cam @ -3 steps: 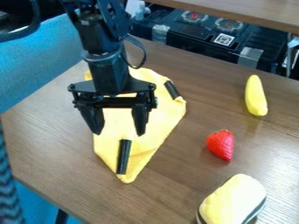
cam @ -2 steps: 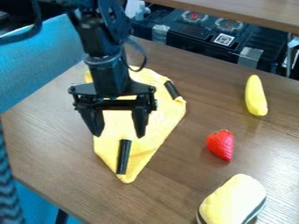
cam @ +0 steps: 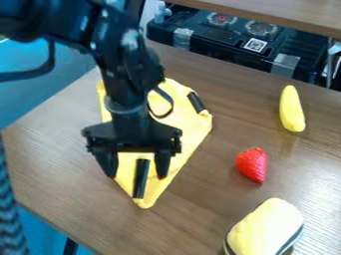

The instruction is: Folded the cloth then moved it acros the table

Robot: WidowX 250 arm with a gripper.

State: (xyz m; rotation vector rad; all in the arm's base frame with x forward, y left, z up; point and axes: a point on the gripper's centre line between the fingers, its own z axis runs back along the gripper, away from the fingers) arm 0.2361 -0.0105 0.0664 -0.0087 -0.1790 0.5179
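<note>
I'm keeping the gripper (cam: 136, 175) over the yellow cloth (cam: 190, 127), its jaws standing wide apart, one black strip (cam: 140, 182) showing between the fingertips. I'm not managing to tell whether they're touching the fabric, which is lying on the table (cam: 200, 219).

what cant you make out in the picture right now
- Cloth's middle, camera view: hidden behind the arm and gripper
- Whether the gripper touches the cloth, camera view: slanted angle leaves the contact unclear
- Plump yellow object's lower end, camera view: cut off by bottom edge
</note>
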